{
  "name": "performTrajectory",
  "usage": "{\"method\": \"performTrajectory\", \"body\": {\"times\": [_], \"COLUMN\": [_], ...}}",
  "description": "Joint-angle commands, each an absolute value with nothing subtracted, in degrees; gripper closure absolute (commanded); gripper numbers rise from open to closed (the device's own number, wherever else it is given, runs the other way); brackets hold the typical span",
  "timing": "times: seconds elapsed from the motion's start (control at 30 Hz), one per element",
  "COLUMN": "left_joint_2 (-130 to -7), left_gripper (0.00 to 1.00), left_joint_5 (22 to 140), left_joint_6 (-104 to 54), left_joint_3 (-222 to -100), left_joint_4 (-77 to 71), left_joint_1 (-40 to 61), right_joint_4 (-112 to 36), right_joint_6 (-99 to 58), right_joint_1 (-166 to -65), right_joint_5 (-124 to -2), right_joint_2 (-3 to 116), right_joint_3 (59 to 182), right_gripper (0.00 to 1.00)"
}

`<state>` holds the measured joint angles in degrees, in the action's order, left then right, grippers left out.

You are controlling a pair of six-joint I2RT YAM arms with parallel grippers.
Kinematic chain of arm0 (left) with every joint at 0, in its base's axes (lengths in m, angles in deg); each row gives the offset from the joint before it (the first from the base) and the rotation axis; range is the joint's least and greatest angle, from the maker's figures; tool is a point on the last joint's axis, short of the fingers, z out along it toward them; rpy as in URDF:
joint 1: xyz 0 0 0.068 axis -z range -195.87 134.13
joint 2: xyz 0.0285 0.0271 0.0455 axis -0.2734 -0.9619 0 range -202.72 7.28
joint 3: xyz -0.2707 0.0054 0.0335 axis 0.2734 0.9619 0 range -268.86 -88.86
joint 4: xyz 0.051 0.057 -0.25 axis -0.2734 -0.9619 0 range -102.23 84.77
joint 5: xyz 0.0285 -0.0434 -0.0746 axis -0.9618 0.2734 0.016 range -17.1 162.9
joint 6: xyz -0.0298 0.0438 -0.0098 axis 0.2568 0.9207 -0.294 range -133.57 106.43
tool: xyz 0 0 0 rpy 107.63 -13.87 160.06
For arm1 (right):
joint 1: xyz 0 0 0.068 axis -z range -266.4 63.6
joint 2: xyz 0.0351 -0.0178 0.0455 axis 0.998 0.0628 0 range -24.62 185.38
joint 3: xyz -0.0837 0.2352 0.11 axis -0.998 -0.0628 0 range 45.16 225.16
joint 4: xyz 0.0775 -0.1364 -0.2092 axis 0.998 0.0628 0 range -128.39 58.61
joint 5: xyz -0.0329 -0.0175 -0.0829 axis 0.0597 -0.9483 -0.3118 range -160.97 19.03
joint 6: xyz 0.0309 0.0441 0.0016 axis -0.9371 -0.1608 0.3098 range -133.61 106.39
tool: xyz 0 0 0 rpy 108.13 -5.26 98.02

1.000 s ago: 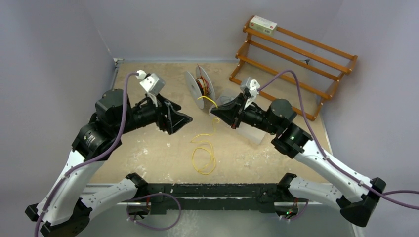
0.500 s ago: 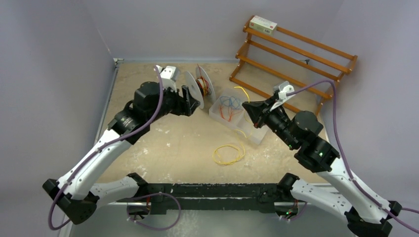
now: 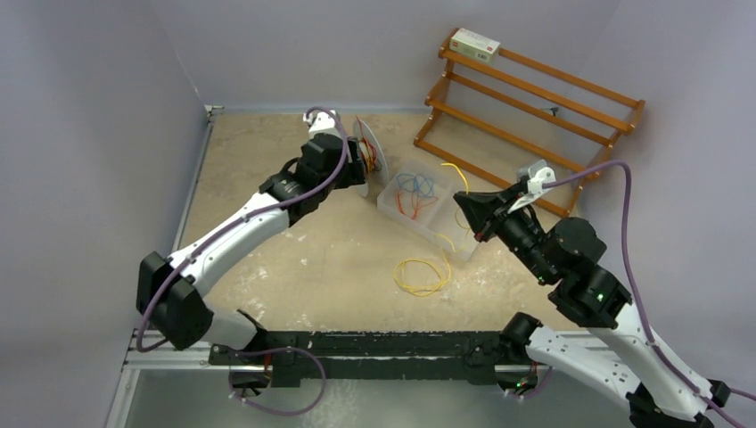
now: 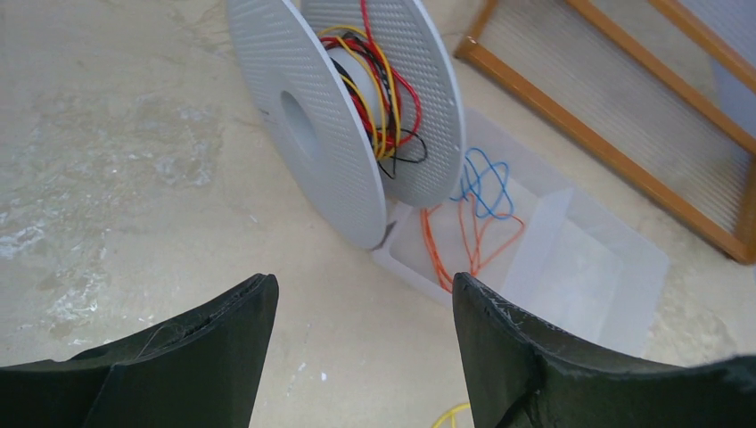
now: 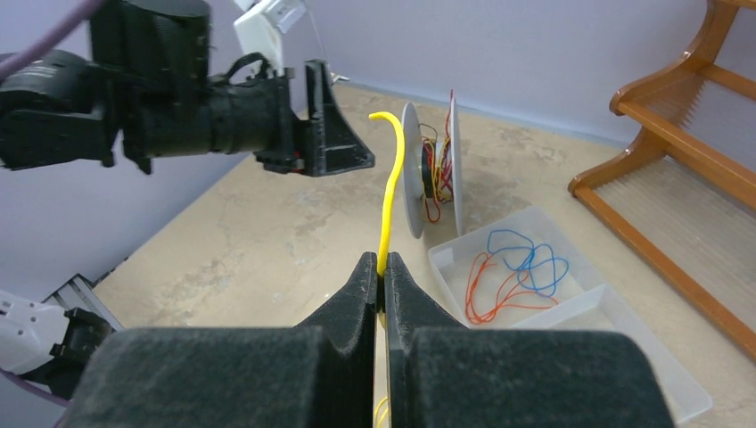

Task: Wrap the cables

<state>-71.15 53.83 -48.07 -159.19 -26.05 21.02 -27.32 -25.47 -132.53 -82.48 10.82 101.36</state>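
The yellow cable lies in loose loops on the table. One end rises into my right gripper, which is shut on it above the tray. In the right wrist view the cable sticks up out of the shut jaws and curls over at its tip. A white spool stands on edge at the back, with red, yellow and black wire on its hub. My left gripper is open and empty, just left of the spool, and shows in the right wrist view.
A clear plastic tray beside the spool holds thin blue and orange wires. A wooden rack stands at the back right with a white box on top. Grey walls close the left and back.
My left arm has reached forward and right, up to the spool. My right gripper has pulled back right with the cable end, dragging the loops to the right.
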Motion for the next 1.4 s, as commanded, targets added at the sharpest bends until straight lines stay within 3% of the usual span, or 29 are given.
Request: {"method": "performTrajectory", "body": {"times": [0.0, 0.5, 0.63, 0.93, 1.17, 1.37], "left_joint_2": [-75.75, -91.51, -93.99, -96.95, -96.67, -95.86], "left_gripper": [0.3, 0.34, 0.43, 0.52, 0.7, 0.78], "left_joint_5": [45.71, 36.9, 36.27, 34.41, 33.61, 32.01], "left_joint_6": [-50.82, -49.47, -48.75, -47.22, -45.85, -44.62], "left_joint_3": [-165.24, -177.76, -180.07, -181.62, -181.58, -181.11], "left_joint_4": [-23.51, -28.35, -29.26, -30.33, -30.42, -30.39], "left_joint_1": [21.05, 21.06, 21.08, 21.04, 21.05, 20.96], "right_joint_4": [-28.46, -27.46, -26.77, -26.3, -26.35, -26.96], "right_joint_6": [-26.29, -26.13, -26.47, -27.89, -27.92, -28.12], "right_joint_1": [-132.81, -132.81, -132.81, -132.81, -132.81, -132.8], "right_joint_5": [-82.7, -81.06, -80.99, -81.66, -82.19, -81.93], "right_joint_2": [9.65, 6.07, 5.49, 4.38, 4.55, 4.79], "right_joint_3": [101.05, 97.87, 98.04, 98.11, 98.59, 98.22], "right_gripper": [1.0, 1.0, 1.0, 1.0, 1.0, 1.0]}}
